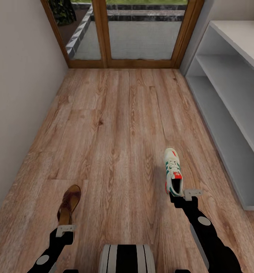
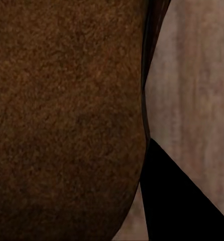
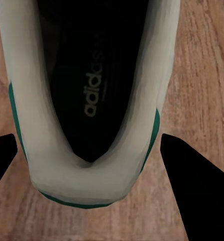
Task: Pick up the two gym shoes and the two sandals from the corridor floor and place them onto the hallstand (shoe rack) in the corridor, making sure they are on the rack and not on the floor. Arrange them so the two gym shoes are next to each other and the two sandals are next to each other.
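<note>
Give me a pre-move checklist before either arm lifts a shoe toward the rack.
1. Right gripper straddles the sneaker heel: ok; dark fingers sit either side of it, apart from the sides.
2. Right grip closed on the sneaker: not ok, gap visible on both sides.
3. Left gripper at the sandal heel: ok in the head view.
4. Left grip on the sandal: cannot tell; the wrist view is too close, with just one finger visible.
5. Rack shelves free to receive shoes: ok, visible levels are bare.
6. Floor path between sneaker and rack unobstructed: ok.
</note>
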